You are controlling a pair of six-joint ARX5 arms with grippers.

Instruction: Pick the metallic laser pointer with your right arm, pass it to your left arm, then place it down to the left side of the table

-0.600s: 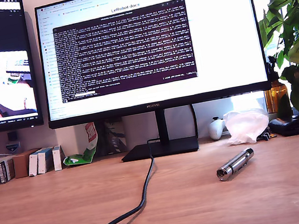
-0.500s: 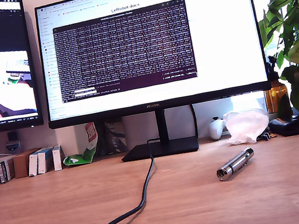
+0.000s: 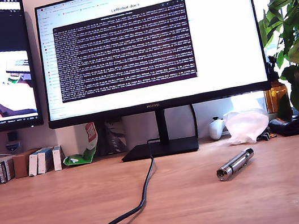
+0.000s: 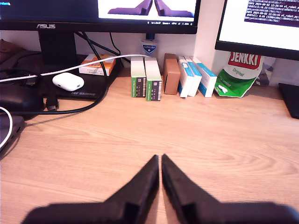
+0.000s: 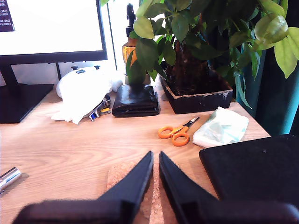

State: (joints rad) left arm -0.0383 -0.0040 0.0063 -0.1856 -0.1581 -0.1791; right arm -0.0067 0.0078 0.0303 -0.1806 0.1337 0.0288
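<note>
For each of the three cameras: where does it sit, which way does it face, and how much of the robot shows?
Exterior view: low over the table, facing the monitor; no arm shows.
First wrist view: behind my first gripper, facing small boxes.
Second wrist view: behind my second gripper, facing scissors and plant pot.
Shared: the laser pointer, exterior and second wrist.

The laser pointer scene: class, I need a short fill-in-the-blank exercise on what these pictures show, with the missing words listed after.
1. The metallic laser pointer lies on the ___, with no gripper touching it.
2. In the second wrist view, the scissors have ___ handles.
3. The black cable runs from the stand of the ___.
4. My first gripper and my second gripper both have their jaws ___.

Missing words: table; orange; monitor; shut
</note>
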